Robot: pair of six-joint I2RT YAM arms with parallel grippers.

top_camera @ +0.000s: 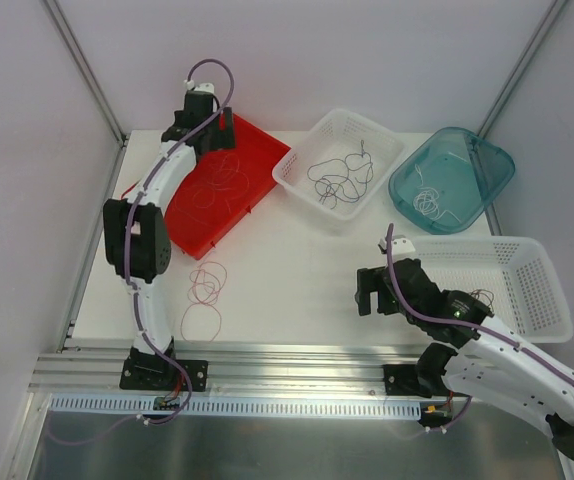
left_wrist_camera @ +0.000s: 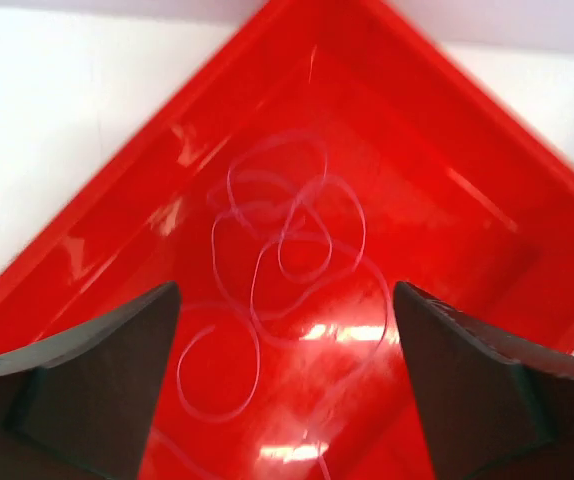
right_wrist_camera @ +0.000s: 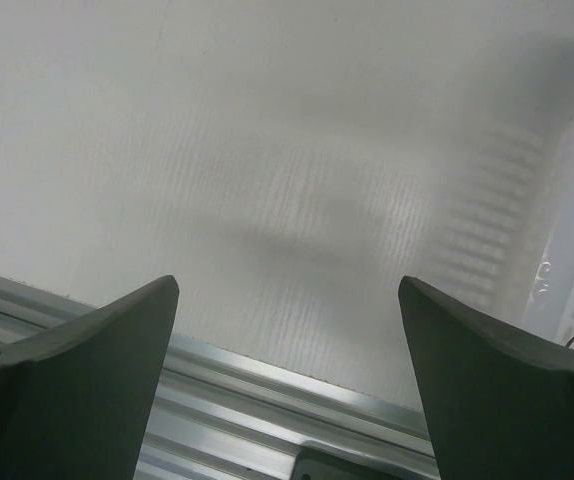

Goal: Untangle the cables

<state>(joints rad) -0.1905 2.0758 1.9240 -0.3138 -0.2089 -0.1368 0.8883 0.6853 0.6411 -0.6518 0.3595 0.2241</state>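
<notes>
Robot test cell, lab-type setting. Two white jointed arms, the left arm (top_camera: 157,190) and the right arm (top_camera: 487,345), are bolted to a slotted aluminium rail (top_camera: 297,372) across the bottom of the top view. Lilac wiring (top_camera: 212,70) runs along each arm.

The bare white counter (top_camera: 297,290) is boxed in by plain white panels (top_camera: 27,150), with metal frame posts (top_camera: 82,60) slanting in from both upper corners.

Plain plastic bins across the upper half: red tray (top_camera: 267,150), white basket (top_camera: 382,128), teal tub (top_camera: 492,165) — and a second basket (top_camera: 527,290) at right. Thin cables (top_camera: 207,285) lie loose at lower left.

In the right wrist view the counter surface is ribbed white sheet, with rail edge below.
</notes>
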